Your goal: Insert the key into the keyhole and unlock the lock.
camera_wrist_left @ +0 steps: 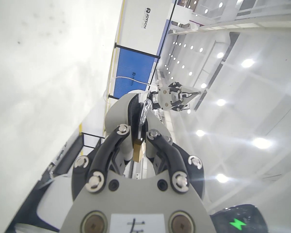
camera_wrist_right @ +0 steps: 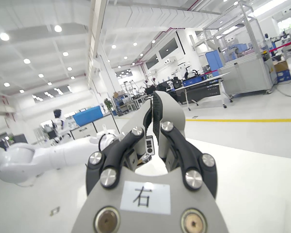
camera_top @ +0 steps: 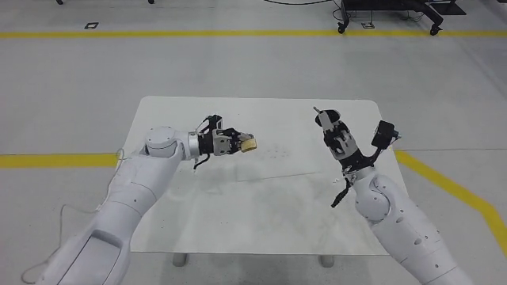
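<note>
My left gripper (camera_top: 235,142) is clamped on the brass padlock (camera_top: 249,144), held above the table's (camera_top: 238,222) middle. My right gripper (camera_top: 321,115) is pinched closed over the right half. I can't tell whether it holds the key.

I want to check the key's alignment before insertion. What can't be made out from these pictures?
- Key: in the right wrist view the closed fingers of the right claw hide anything pinched between them. In the top view it is too small to tell.
- Keyhole: the lock sits in the left claw. In the left wrist view the fingers cover most of its body. In the top view it is too small.
</note>
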`<state>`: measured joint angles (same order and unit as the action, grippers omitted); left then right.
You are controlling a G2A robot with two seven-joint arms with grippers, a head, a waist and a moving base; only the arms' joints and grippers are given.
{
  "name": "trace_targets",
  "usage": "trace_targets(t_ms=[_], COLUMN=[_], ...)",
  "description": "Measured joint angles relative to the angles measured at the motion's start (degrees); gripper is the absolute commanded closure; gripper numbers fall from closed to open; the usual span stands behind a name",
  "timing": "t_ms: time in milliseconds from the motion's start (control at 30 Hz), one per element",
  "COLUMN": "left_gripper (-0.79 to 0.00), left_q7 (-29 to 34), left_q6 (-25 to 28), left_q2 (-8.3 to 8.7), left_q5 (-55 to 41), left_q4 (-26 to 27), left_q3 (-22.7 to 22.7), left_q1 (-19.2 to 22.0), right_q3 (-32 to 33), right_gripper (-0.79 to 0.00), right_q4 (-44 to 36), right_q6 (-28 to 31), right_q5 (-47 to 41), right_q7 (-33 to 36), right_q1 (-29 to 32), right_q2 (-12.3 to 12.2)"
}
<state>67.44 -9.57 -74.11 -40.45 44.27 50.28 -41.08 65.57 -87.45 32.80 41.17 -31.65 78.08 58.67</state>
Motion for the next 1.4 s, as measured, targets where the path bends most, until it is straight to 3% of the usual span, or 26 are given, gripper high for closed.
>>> trace_targets(t_ms=[267, 467, 600, 1100, 1233, 1400], left_gripper=[0.0, 0.0, 0.0, 0.0, 0.0, 0.0], left_q7=[3.04, 6.74, 6.61, 6.62, 3.77, -0.16], left_q6=[-15.07, -16.45, -16.37, -16.38, -18.02, -25.64], left_q2=[-4.54, -7.61, -7.63, -7.63, -7.65, -8.14], left_q5=[-2.26, -2.38, -2.5, -2.49, -1.79, 0.03], left_q4=[-8.35, -13.38, -13.43, -13.43, -12.37, -9.01], left_q3=[-6.5, -10.07, -10.02, -10.02, -10.13, -11.5], left_q1=[8.47, 11.76, 11.76, 11.75, 11.16, 10.93], right_q3=[6.61, 7.83, 6.52, 6.5, 7.11, 8.85], right_gripper=[0.0, 0.0, 0.0, 0.0, 0.0, 0.0], right_q4=[-7.26, -12.15, -13.78, -13.92, -17.02, -21.98], right_q6=[-7.41, -10.88, -9.53, -9.6, -8.36, -6.58], right_q5=[21.69, 36.98, 35.03, 35.26, 42.21, 55.37], right_q7=[-4.39, -0.24, 3.03, 3.09, 6.53, 12.87], right_q1=[6.32, 8.62, 8.45, 8.37, 7.67, 9.45], right_q2=[-1.28, -1.84, -1.5, -1.5, -1.88, -2.84])
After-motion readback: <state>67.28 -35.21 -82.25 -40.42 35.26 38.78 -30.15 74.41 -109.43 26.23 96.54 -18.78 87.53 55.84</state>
